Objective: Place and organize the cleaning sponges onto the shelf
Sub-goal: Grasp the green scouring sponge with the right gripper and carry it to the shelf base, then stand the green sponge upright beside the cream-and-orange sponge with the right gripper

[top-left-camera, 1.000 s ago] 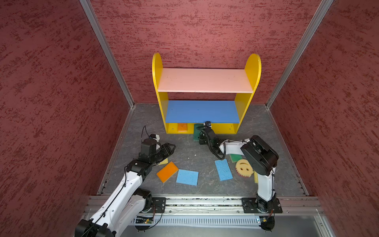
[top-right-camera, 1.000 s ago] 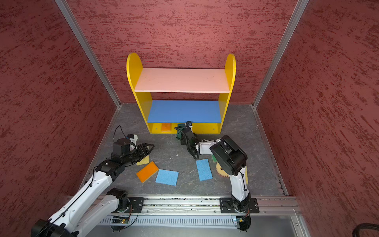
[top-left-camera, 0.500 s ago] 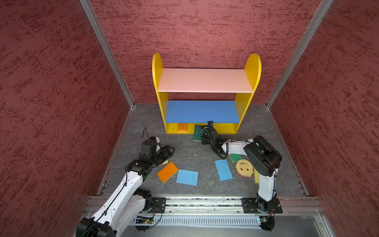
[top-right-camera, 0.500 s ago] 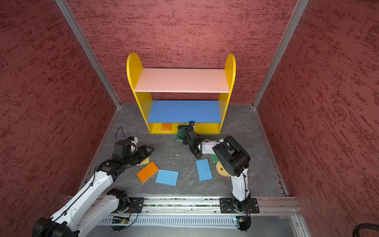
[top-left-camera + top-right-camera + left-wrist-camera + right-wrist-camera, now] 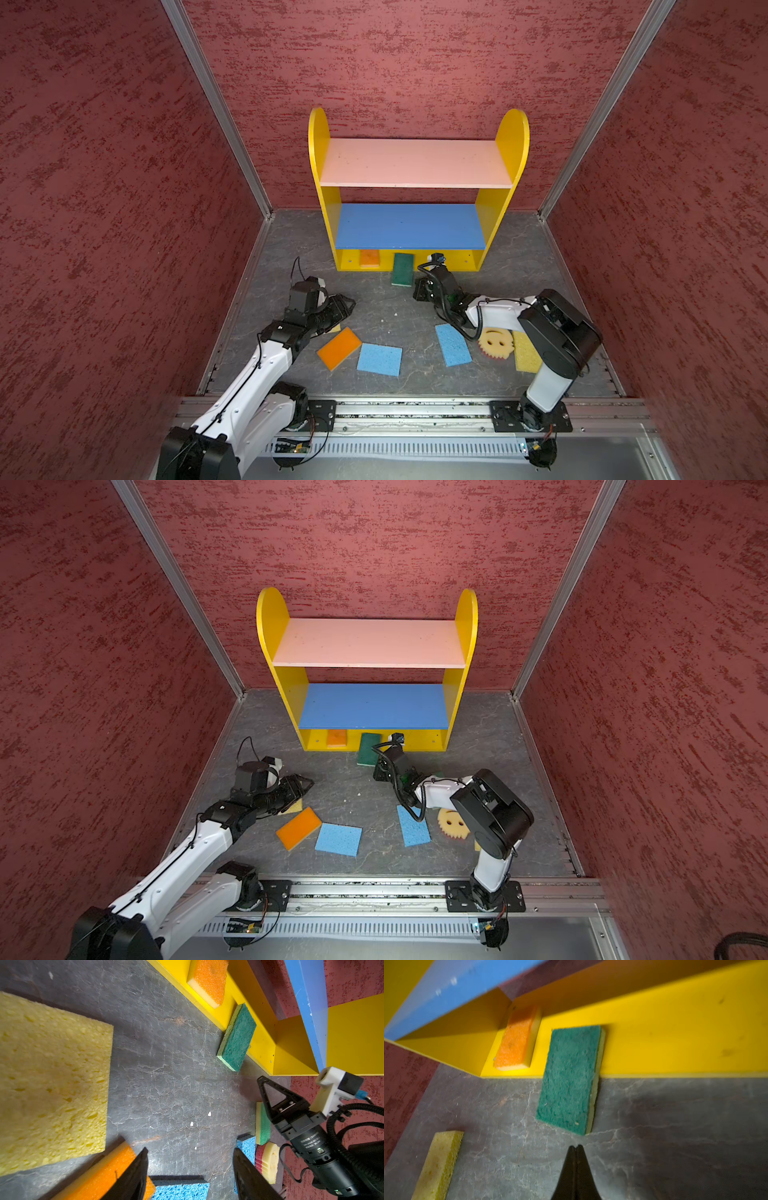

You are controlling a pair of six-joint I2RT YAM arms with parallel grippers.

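a: in both top views, where was your green sponge (image 5: 402, 270)?
b: half on the shelf (image 5: 491, 212) bottom, half on the floor (image 5: 374, 299).
a: left wrist?
b: your left gripper (image 5: 190, 1150) was open, empty.
a: right wrist?
b: your right gripper (image 5: 576, 1146) was closed, just short of it.

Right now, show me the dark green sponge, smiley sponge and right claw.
dark green sponge (image 5: 569, 1078), right wrist view, scrub face middle
smiley sponge (image 5: 496, 345), in a top view, face
right claw (image 5: 576, 1146), right wrist view, shut tips
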